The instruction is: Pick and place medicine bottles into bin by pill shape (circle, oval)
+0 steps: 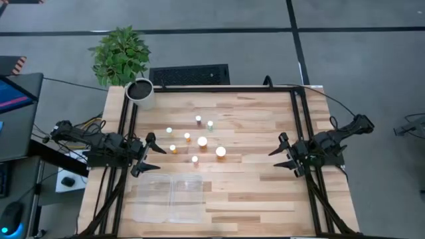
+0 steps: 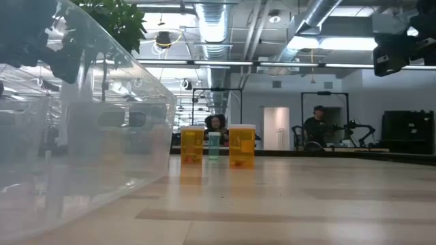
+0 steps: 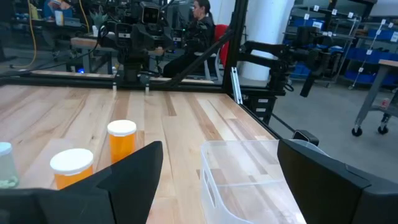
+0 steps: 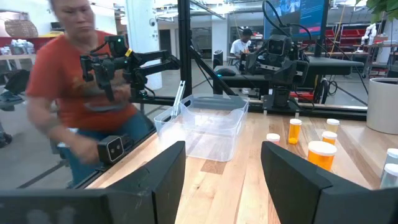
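Your light, planked wooden table [image 1: 259, 126] carries everything, and the largest task item on it is the shallow clear plastic bin [image 1: 169, 197] of two side-by-side compartments, lying at the near edge, left of centre; nothing shows inside it. Both dark arms sit at the table's sides: the left gripper [image 1: 147, 154] just beyond the bin's far left corner, the right gripper [image 1: 284, 154] well apart from it across the table. Both have their fingers spread and hold nothing. The small white-capped medicine bottles [image 1: 194, 142], some orange and some pale, stand upright in a loose cluster in the middle of the table, just beyond the bin. The relation to weigh is this: the cluster lies between the two grippers but clearly closer to the left one, with the orange bottle [image 1: 173, 149] on the cluster's left edge nearest its fingers. Since every bottle's long axis is vertical, you would likely do best reaching in level from the left, closing across the body below the cap.
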Available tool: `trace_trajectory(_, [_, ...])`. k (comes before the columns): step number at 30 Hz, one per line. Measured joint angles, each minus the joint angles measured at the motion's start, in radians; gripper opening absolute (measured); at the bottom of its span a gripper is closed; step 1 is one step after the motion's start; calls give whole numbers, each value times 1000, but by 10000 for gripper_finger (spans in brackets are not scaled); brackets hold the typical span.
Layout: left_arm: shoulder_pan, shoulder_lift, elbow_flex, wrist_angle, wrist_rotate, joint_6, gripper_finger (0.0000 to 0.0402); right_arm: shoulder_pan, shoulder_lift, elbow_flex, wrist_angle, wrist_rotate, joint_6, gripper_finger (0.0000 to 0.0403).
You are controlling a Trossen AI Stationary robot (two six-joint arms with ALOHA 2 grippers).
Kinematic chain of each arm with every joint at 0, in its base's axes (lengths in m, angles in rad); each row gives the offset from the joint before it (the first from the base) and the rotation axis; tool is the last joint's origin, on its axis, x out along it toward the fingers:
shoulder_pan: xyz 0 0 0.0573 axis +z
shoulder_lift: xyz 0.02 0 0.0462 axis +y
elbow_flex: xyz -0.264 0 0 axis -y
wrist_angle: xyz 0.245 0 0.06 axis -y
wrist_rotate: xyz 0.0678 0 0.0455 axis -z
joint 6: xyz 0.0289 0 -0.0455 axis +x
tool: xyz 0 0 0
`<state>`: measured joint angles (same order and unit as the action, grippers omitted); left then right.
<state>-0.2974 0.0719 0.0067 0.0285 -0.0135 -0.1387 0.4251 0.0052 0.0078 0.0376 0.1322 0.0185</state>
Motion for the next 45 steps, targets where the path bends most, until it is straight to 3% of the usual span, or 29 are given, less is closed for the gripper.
trace_trajectory(36, [0, 0, 0, 0, -1, -1, 311, 0, 0, 0, 0, 0, 0, 226])
trace_trajectory(45, [2, 0, 0, 6, -20, -108, 311, 0, 0, 0, 7, 0, 0, 226])
